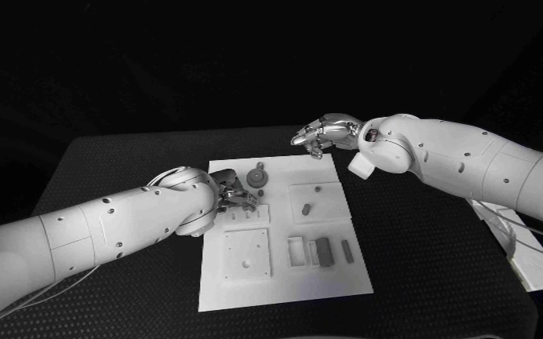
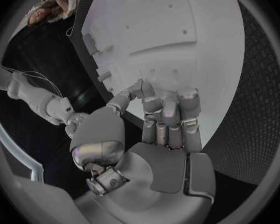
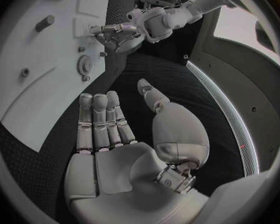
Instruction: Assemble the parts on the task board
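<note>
The white task board (image 1: 283, 276) lies in the middle of the black table. On it are a gear-shaped part (image 1: 258, 176), a short peg (image 1: 307, 209) on a raised square, and dark bars (image 1: 324, 250) beside a small open tray. My left hand (image 1: 232, 191) is at the board's left edge, just nearer than the gear. In the left wrist view its fingers (image 2: 168, 109) curl against the board (image 2: 177, 25), thumb meeting a fingertip; whether anything is pinched there is hidden. My right hand (image 1: 322, 135) hovers over the board's far edge, fingers straight, thumb apart, palm (image 3: 124, 159) holding nothing.
A square plate with small holes (image 1: 247, 254) sits at the board's near left. Thin cables (image 1: 504, 225) and a white object (image 1: 526, 264) lie at the table's right edge. The gear (image 3: 84, 64) and a peg (image 3: 45, 22) also appear in the right wrist view.
</note>
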